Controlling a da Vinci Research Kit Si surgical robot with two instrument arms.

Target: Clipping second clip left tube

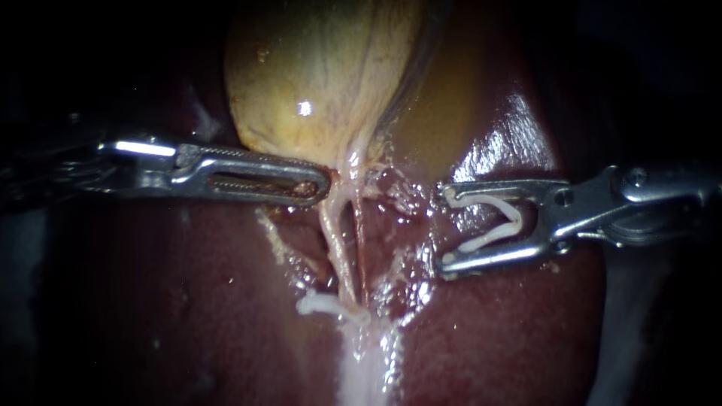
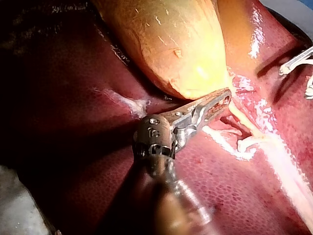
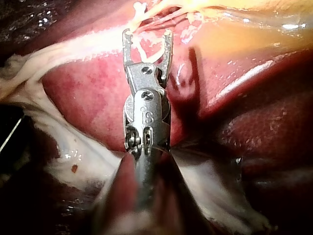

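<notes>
The yellow gallbladder [image 1: 316,83] lies on the dark liver [image 1: 188,301]. From its neck two thin tubes run down side by side, the left tube [image 1: 333,240] pale and the right tube [image 1: 359,252] redder. A white clip [image 1: 317,303] sits across their lower end. My left instrument [image 1: 322,185] has its jaws shut on the gallbladder's neck [image 2: 226,96]. To the right of the tubes and clear of them, my right instrument [image 1: 442,229] holds its jaws wide apart. An open white clip [image 1: 492,222] is seated between them, also visible at the clip [image 3: 146,49].
White fatty tissue [image 1: 368,361] runs down below the clipped spot. Wet, glistening liver [image 1: 511,143] lies behind the right instrument. In the left wrist view the right instrument's tips [image 2: 293,63] show beyond the tubes.
</notes>
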